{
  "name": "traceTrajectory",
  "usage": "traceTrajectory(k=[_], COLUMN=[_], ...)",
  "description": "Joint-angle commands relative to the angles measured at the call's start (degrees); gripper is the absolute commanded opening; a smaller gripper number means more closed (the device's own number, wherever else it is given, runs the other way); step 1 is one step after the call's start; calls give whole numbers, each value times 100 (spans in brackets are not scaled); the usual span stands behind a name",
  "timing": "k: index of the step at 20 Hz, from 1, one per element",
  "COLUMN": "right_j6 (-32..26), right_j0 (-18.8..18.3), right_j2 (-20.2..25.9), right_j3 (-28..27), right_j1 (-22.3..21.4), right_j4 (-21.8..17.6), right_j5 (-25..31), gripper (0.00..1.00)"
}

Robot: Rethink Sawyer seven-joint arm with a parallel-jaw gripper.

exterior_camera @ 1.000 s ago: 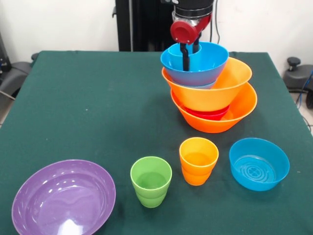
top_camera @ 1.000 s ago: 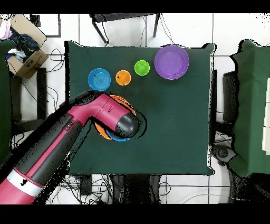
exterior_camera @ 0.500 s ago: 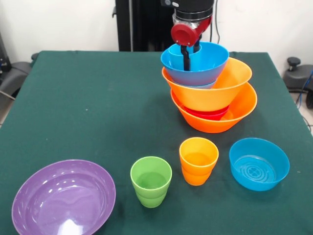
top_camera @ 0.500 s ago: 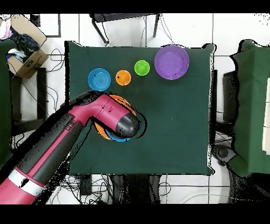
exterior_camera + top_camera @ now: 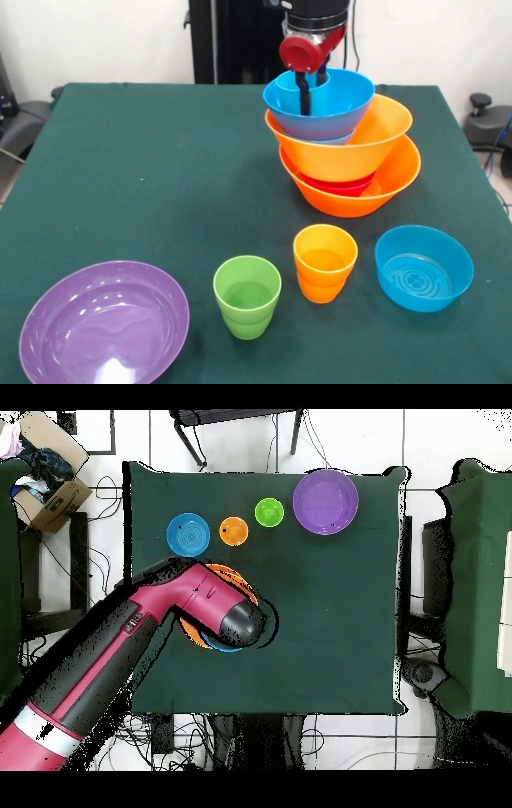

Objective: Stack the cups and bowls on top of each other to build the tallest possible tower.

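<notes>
Glossy plastic tower (image 5: 344, 152) of nested round bowls leans at the back of the green cloth bench (image 5: 144, 184), just right of centre in the front view. The gripper (image 5: 308, 100) is open at the blue cup (image 5: 298, 90) on top. Nothing has shifted.

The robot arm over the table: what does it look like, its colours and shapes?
The arm is a thick rounded tube, glossy crimson with long black panels, a white band near its base and a rounded black end cap. In the front view a round red disc sits under a black and silver collar, and the gripper shows a thin black finger below it.
</notes>
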Motion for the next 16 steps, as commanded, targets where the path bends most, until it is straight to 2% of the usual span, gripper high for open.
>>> traceTrajectory(k=[1, 16], right_j6=[337, 482], right_j0=[49, 55], right_j2=[759, 616], right_j3=[233, 308], right_j1=[-20, -170], right_j4=[-172, -425], right_j5=[-180, -35], gripper=[100, 100])
